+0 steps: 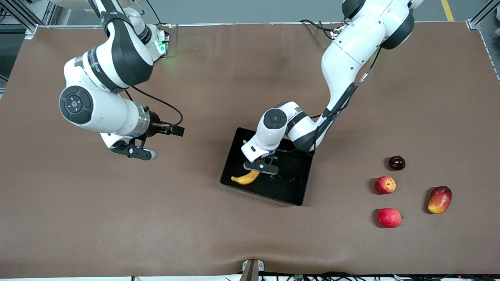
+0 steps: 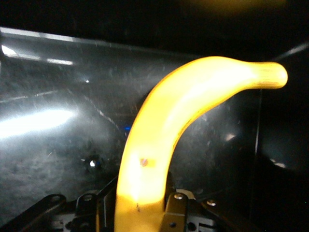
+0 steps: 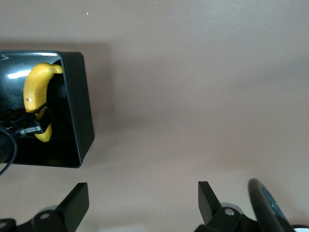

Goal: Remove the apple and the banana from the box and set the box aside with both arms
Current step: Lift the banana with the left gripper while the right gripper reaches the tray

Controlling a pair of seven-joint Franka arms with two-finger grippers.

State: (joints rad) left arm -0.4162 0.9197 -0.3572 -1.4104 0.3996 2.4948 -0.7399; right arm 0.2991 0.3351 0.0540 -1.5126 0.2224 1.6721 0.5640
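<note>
Banana step underway: left pincer (image 1: 261, 168) clamped on the banana (image 1: 246, 178) down in the black box (image 1: 295, 193) mid-counter, lift next, apple (image 1: 385, 184) already out, right pincer (image 1: 134, 151) waiting wide over bare counter (image 1: 117, 218)

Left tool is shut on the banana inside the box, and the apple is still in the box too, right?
Not quite. The left tool is shut on the banana inside the box, but the apple is not in it: the front view shows it out on the table toward the left arm's end, among the other fruits.
</note>
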